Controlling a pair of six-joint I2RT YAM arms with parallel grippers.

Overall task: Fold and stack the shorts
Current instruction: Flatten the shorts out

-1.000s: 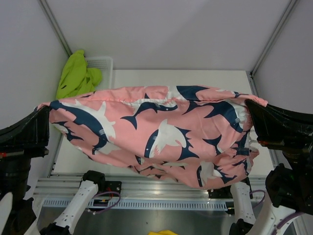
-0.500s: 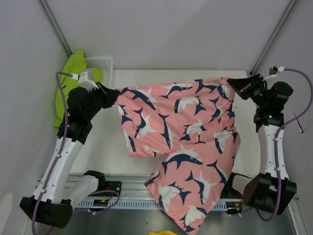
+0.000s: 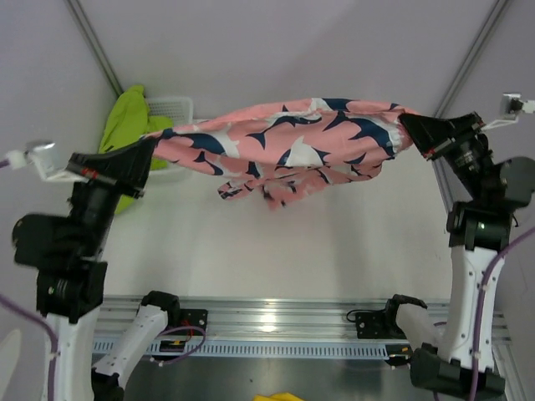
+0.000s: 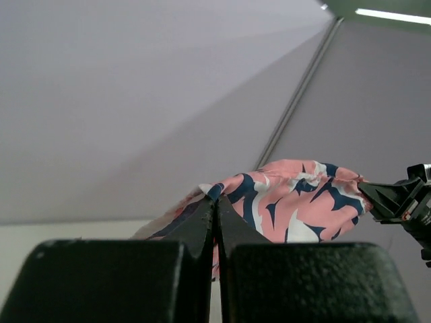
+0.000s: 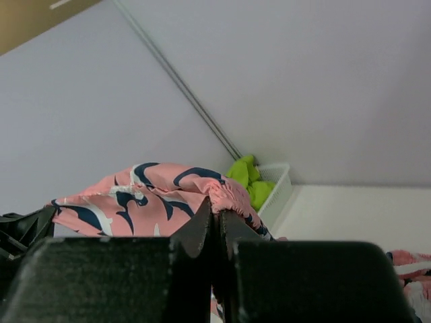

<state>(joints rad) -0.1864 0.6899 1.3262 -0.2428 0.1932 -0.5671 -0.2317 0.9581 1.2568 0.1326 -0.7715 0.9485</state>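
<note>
Top external: pink shorts stretch between gripping left pincer and right pincer.

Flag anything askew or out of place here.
The pink shorts hang bunched in mid-air, pinched at each end by the left gripper and right gripper, a twisted part dangling below. The lime green shorts spill over the rim of the white basket at the far left. Nothing looks damaged.

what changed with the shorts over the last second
Both arms swung the pink shorts toward the far side, stretched between them; the hanging leg now bunches underneath. Left fingers and right fingers kept their grip. Green shorts stayed by the basket.
</note>
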